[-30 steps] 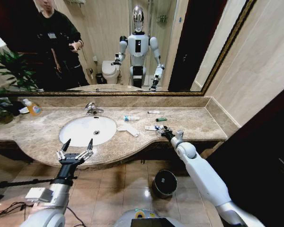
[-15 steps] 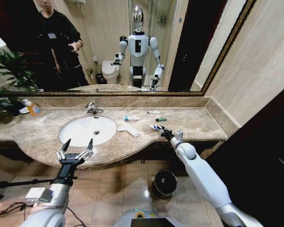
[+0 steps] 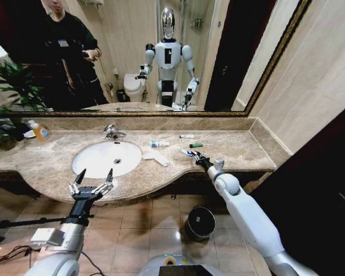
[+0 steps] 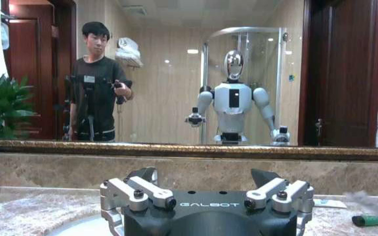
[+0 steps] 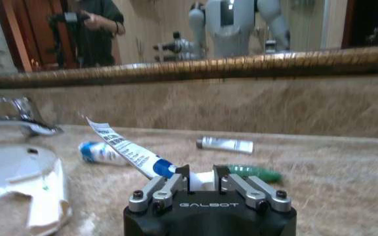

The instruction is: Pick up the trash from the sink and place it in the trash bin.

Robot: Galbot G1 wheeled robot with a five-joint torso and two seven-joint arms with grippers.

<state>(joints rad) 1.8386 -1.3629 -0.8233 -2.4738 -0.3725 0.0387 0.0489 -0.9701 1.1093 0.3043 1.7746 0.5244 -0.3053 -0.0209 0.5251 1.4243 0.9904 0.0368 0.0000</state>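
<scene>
Blue-and-white wrapper [image 5: 126, 150], a long strip, is pinched at one end between the closed fingers of the right gripper [image 3: 195, 156] and juts out ahead of it, clear of the marble countertop [image 3: 230, 150]. A second ago the strip lay flat on the stone just in front of the gripper; it now hangs raised, so the pickup appears secured and carriage to the trash bin [image 3: 200, 222], on the floor below and behind the gripper, remains. Beyond the fingertips lie a blue-and-white tube [image 5: 100, 152], a small white tube [image 5: 225, 144] and a green piece [image 5: 255, 172]; crumpled tissue [image 5: 41, 196] lies to the sink [image 3: 106, 158] side. The left gripper [image 3: 92, 185] stays spread open, idle at the counter's front edge.
</scene>
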